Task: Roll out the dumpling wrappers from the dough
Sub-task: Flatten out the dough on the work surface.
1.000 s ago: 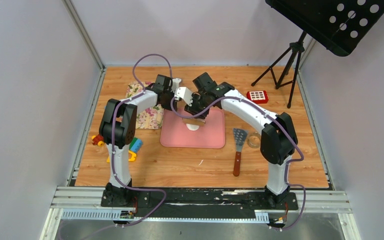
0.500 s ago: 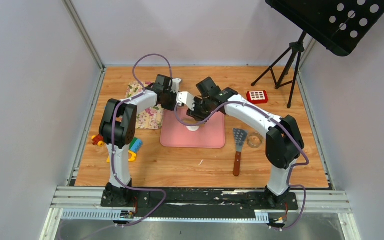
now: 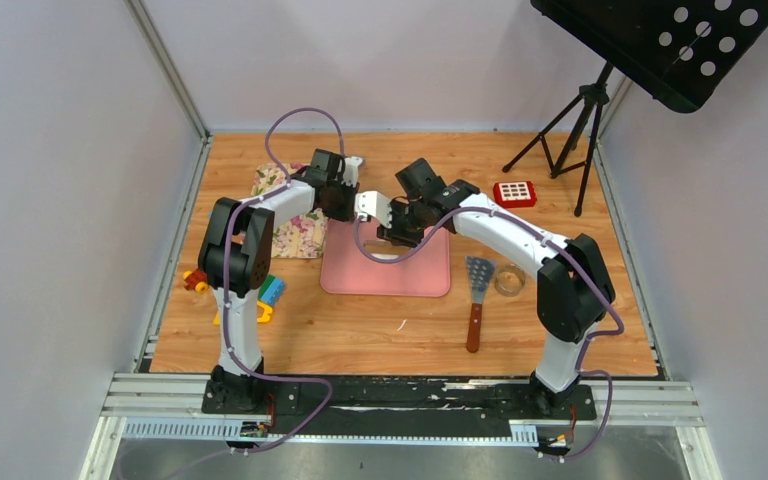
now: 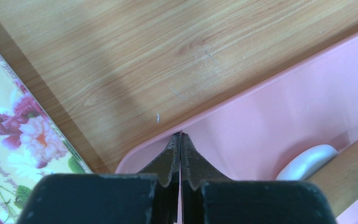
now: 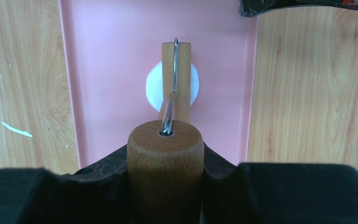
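A flattened round piece of white dough (image 5: pixel 153 88) lies on the pink mat (image 5: pixel 112 56). A small wooden roller (image 5: pixel 182 79) on a wire frame rests across it. My right gripper (image 5: pixel 165 153) is shut on the roller's thick wooden handle (image 5: pixel 165 168). From the left wrist the dough (image 4: pixel 307 161) shows beside the roller (image 4: pixel 349 172). My left gripper (image 4: pixel 181 135) is shut, its tips at the mat's far-left rim (image 4: pixel 135 158); whether they pinch the rim I cannot tell. From above, both grippers (image 3: pixel 345 205) (image 3: pixel 397 228) meet over the mat's (image 3: pixel 410 275) far edge. No dumpling wrappers are in view.
A spatula (image 3: pixel 477 290) and a small ring (image 3: pixel 508 280) lie right of the mat. A floral cloth (image 3: pixel 300 225) and toy blocks (image 3: pixel 265 295) are on the left. A red keypad (image 3: pixel 514 193) and a tripod stand (image 3: pixel 570 140) stand at the back right.
My right arm has moved slightly toward the near side of the mat, and from above the gripper now covers the dough. The left gripper has stayed put.
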Controlling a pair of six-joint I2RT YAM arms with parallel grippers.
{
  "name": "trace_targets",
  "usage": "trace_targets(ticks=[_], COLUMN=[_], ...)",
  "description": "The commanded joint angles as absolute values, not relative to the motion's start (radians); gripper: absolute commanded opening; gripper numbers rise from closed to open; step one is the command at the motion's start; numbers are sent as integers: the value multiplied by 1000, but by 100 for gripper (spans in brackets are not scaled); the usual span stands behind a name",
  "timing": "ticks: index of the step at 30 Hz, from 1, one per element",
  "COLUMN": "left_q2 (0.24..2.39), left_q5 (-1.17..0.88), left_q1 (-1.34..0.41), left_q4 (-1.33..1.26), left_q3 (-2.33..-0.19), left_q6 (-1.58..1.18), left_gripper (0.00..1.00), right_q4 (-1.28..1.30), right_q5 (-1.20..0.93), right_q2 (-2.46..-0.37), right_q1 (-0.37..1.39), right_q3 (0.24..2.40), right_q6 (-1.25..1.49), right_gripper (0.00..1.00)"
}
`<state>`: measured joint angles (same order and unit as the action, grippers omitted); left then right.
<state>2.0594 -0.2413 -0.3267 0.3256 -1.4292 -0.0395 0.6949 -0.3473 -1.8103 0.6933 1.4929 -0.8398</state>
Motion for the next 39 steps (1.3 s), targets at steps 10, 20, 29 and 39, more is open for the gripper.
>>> trace_targets(ticks=[10, 20, 29, 39], left_q2=[2084, 2085, 2086, 2088], left_q5=[-205, -206, -206, -206], left_q1=[-325, -325, -325, -325], left_q4=[348, 347, 346, 347], left_q3=[-1442, -1442, -1440, -1440], left_q6=[-35, -35, -34, -34], left_gripper=[0, 0, 0, 0], right_q4=[888, 926, 954, 954], right_q5=[-417, -423, -426, -408], right_q2=[-1813, -1815, -1812, -1822], right_q1=[742, 748, 755, 758], right_q3=[1457, 1459, 1461, 1466], right_q6=[-870, -891, -910, -904], right_gripper=[0, 0, 0, 0])
